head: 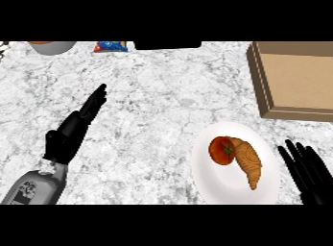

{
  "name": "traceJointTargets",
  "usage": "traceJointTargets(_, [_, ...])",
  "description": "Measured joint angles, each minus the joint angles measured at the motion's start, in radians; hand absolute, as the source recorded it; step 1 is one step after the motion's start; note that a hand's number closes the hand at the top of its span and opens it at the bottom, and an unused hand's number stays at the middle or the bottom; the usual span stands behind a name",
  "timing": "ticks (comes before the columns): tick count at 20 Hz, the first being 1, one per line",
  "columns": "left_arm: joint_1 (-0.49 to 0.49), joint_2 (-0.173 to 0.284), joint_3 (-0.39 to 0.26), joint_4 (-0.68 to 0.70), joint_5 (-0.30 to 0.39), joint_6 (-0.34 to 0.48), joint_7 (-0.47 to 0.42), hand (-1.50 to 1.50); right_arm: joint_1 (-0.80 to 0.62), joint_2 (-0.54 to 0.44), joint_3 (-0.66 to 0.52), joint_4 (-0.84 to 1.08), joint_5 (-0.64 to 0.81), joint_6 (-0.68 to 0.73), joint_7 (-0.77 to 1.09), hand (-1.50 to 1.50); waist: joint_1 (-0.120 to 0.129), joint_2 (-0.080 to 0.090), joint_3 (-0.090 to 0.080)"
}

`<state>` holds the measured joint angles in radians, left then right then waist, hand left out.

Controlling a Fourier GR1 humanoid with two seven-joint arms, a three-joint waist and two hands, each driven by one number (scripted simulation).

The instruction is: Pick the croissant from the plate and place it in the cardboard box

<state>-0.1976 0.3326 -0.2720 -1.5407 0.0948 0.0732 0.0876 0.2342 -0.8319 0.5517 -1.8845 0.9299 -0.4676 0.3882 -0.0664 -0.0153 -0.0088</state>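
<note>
The right robot hand (314, 175) is hovering, fingers straight, just beside the plate (215, 180). The tomato (222, 150) is touching the croissant (250, 161), so a careless grab risks nudging it off

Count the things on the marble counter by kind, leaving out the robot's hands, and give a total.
Food on the plate: 2, golden curved croissant and red round tomato
Plates: 1, white round plate
Boxes: 1, open brown cardboard box
Things at the far edge, cut off: 3, grey round pot, blue and orange packet, black flat item
Total: 7

Kitchen: marble counter (155, 96), plate (211, 178)
</note>
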Motion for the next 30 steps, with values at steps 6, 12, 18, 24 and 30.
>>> traceJointTargets(6, [-0.016, -0.019, -0.016, -0.006, -0.007, -0.017, 0.004, 0.00, 0.072, 0.033, 0.100, -0.276, 0.111, 0.285, 0.287, -1.50, 0.033, 0.008, 0.003])
traceJointTargets(12, [-0.012, -0.047, -0.013, 0.010, -0.030, -0.038, -0.025, 0.00, 0.010, 0.190, 0.177, -0.366, 0.166, 0.508, 0.479, -1.50, 0.058, 0.014, 0.007])
traceJointTargets(18, [-0.010, -0.072, 0.000, 0.004, -0.059, -0.060, -0.016, 0.00, -0.129, 0.343, 0.138, -0.256, 0.140, 0.629, 0.506, -1.50, 0.067, 0.015, 0.008])
traceJointTargets(24, [-0.025, -0.097, 0.033, 0.034, -0.086, -0.092, -0.027, 0.00, -0.142, 0.400, 0.086, -0.156, 0.145, 0.656, 0.480, -1.50, 0.065, 0.015, 0.009])
traceJointTargets(30, [-0.014, -0.112, 0.069, 0.023, -0.098, -0.128, -0.020, 0.00, -0.106, 0.421, 0.049, -0.062, 0.181, 0.575, 0.389, -1.50, 0.064, 0.015, 0.009])
